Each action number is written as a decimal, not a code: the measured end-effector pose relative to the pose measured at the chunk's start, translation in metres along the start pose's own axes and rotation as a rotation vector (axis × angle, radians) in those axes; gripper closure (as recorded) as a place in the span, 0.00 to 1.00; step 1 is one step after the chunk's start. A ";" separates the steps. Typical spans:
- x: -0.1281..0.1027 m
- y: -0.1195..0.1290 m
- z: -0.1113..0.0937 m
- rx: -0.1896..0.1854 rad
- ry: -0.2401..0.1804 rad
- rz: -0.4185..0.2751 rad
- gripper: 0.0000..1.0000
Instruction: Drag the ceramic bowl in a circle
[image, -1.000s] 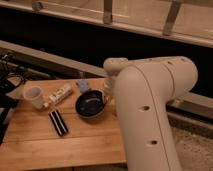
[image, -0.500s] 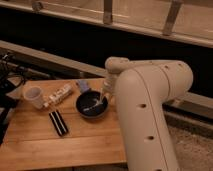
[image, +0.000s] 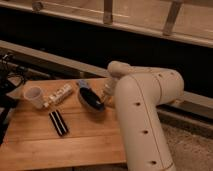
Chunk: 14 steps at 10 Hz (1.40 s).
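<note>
The dark ceramic bowl (image: 91, 99) sits on the wooden table (image: 75, 145), right of the middle, and looks tipped up on one side. My gripper (image: 105, 95) reaches down from the white arm (image: 145, 105) to the bowl's right rim and seems to touch it. The arm's bulk hides the table to the right of the bowl.
A white cup (image: 33, 96) stands at the left. A pale bottle (image: 59, 94) lies between the cup and the bowl. A small blue object (image: 82, 83) lies just behind the bowl. A black flat object (image: 58, 122) lies in front. A dark rail runs behind the table.
The bowl first slid a little right, then shifted back and left, and now looks more tilted. The gripper moved with its rim. The other objects stayed put.
</note>
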 end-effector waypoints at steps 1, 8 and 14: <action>0.000 0.002 -0.003 0.002 -0.004 -0.004 1.00; 0.007 0.021 -0.028 0.039 -0.037 -0.061 1.00; 0.016 0.045 -0.041 0.070 -0.062 -0.132 1.00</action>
